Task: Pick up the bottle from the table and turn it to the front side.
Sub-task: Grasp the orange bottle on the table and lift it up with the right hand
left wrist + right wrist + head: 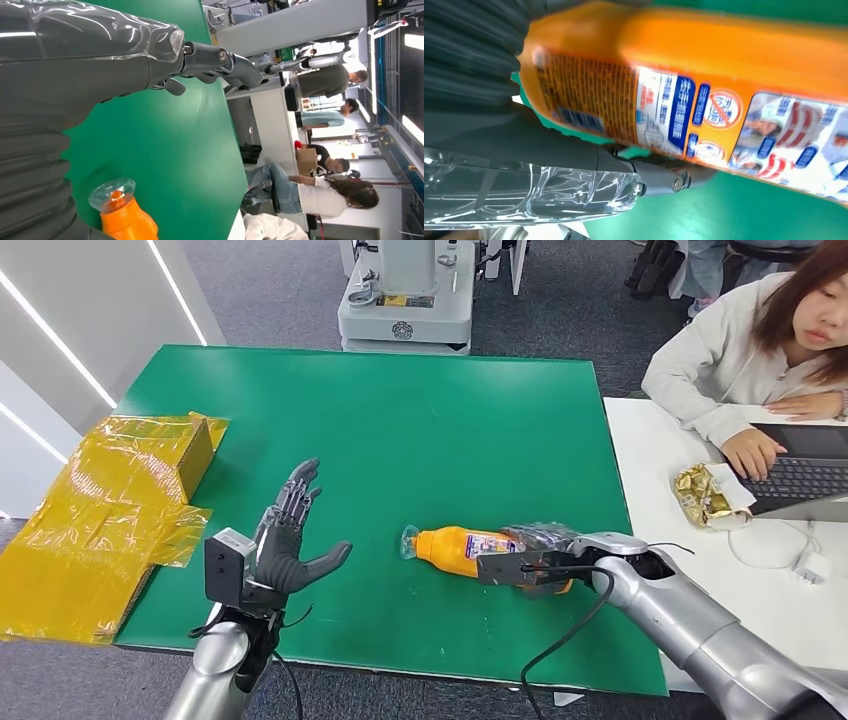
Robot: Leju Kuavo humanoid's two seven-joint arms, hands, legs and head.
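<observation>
An orange bottle (pixel 455 548) with a clear cap lies on its side on the green table (pixel 400 410), cap pointing left. My right hand (pixel 543 554) wraps around its base end and holds it. In the right wrist view the bottle's printed label (pixel 724 75) is very close, with my thumb (pixel 574 165) pressed against its side. My left hand (pixel 290 540) hovers open over the table's front left, fingers spread, a short way left of the cap. The left wrist view shows that hand (pixel 100 50) above the green surface, with the bottle's cap (pixel 112 192) beside it.
A yellow plastic bag and box (pixel 110 510) lie at the table's left edge. On the right stands a white table (pixel 680 550) with a gold snack wrapper (pixel 708 495) and a laptop (pixel 805 470) that a seated person types on. A robot base (pixel 405 300) stands beyond the far edge.
</observation>
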